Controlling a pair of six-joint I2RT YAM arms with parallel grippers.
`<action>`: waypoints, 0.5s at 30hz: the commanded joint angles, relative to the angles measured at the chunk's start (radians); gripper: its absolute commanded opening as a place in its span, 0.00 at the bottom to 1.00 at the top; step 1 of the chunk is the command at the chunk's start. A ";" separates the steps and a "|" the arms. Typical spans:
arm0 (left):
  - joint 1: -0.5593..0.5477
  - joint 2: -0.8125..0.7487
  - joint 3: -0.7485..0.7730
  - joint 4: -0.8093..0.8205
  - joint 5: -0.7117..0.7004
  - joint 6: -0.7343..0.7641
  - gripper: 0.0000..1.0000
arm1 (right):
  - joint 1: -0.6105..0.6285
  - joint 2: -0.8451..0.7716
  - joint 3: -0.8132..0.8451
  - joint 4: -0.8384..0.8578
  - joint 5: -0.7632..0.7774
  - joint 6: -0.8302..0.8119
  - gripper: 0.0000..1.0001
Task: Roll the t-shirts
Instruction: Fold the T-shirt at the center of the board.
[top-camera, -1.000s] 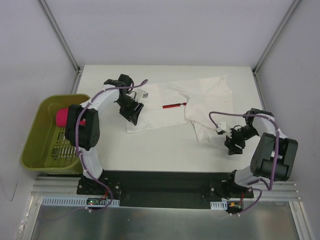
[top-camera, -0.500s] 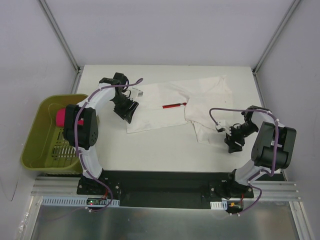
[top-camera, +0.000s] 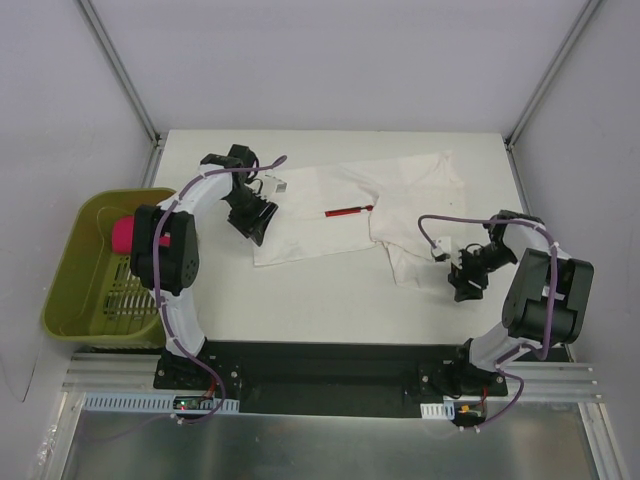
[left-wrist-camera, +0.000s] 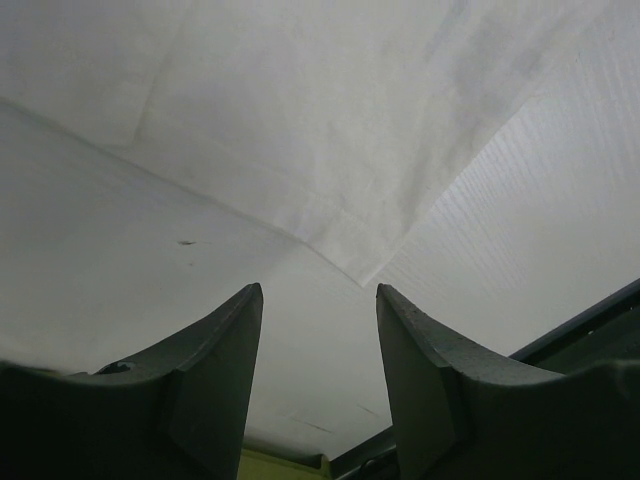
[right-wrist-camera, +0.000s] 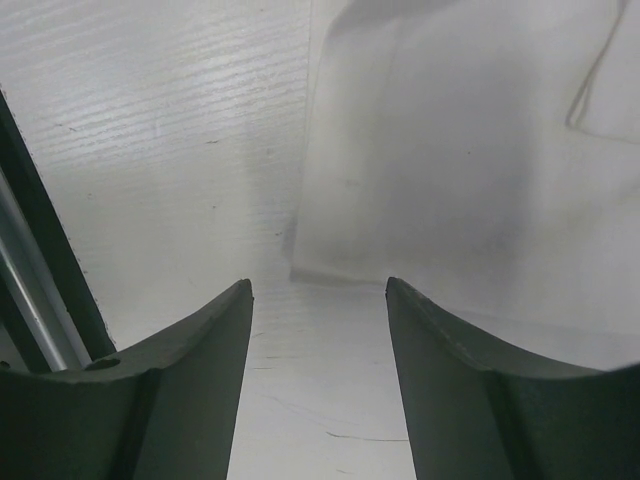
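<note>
The white t-shirt (top-camera: 340, 225) lies flattened and partly folded across the middle of the table, with a thin red marker lying on top of it. My left gripper (top-camera: 256, 230) is open and empty, low over the shirt's left edge. In the left wrist view the shirt's corner (left-wrist-camera: 365, 275) lies just ahead of the left gripper (left-wrist-camera: 318, 290). My right gripper (top-camera: 460, 282) is open and empty on the table, just right of the shirt's lower right flap. In the right wrist view the shirt's edge (right-wrist-camera: 470, 150) lies ahead of the right gripper (right-wrist-camera: 318, 285).
An olive green basket (top-camera: 75, 260) stands off the table's left edge with a pink object (top-camera: 122, 235) inside. The white table (top-camera: 320, 300) ends at a black rail near the arm bases. Grey walls with metal frame posts close in the back and sides.
My left gripper has shifted slightly left and back along the shirt's left edge. My right gripper has moved a little away from the near edge. Both stay open; the shirt has not moved.
</note>
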 joint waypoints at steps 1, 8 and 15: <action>-0.001 0.010 0.037 -0.030 -0.005 0.013 0.49 | 0.025 0.001 0.018 -0.025 -0.011 -1.038 0.60; -0.001 0.006 0.012 -0.030 -0.011 0.015 0.50 | 0.037 0.058 -0.005 -0.006 0.107 -1.041 0.59; -0.001 0.006 0.004 -0.028 -0.015 0.018 0.49 | 0.046 0.090 -0.031 0.103 0.072 -1.041 0.56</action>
